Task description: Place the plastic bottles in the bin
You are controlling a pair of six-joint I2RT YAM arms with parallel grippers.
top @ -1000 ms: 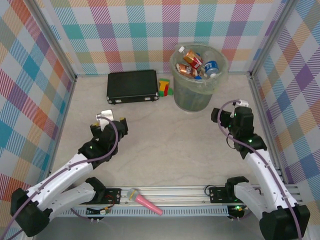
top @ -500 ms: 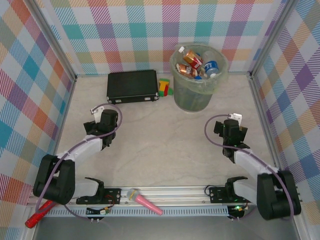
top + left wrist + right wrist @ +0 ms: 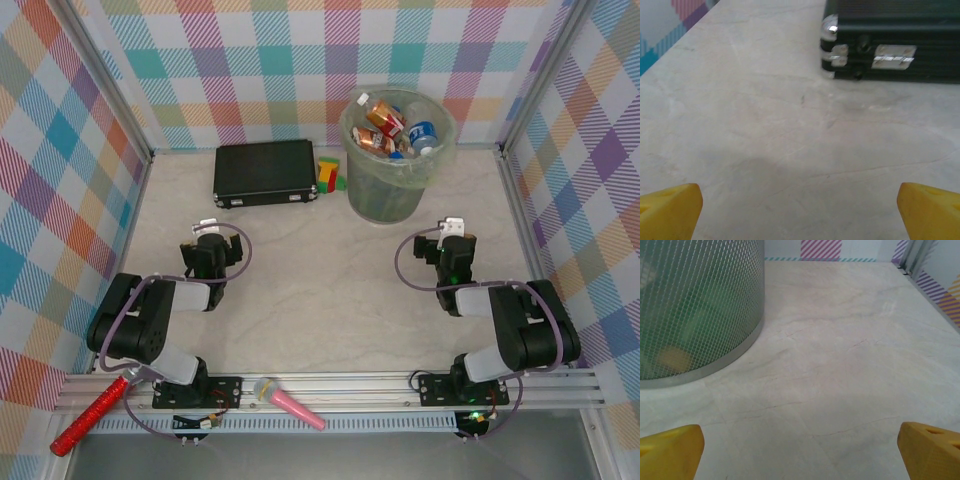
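Your left end effector (image 3: 210,242) and right end effector (image 3: 449,242) stand spread, holding nothing. The plastic bottles (image 3: 385,128) lie in the bin (image 3: 380,197).

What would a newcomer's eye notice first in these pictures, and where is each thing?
First, the large round translucent pale-green plastic bin at the far side of the table, right of centre, piled with crushed plastic bottles. Next, the flat black case left of it, and the pink microphone-like stick lying at the near edge.
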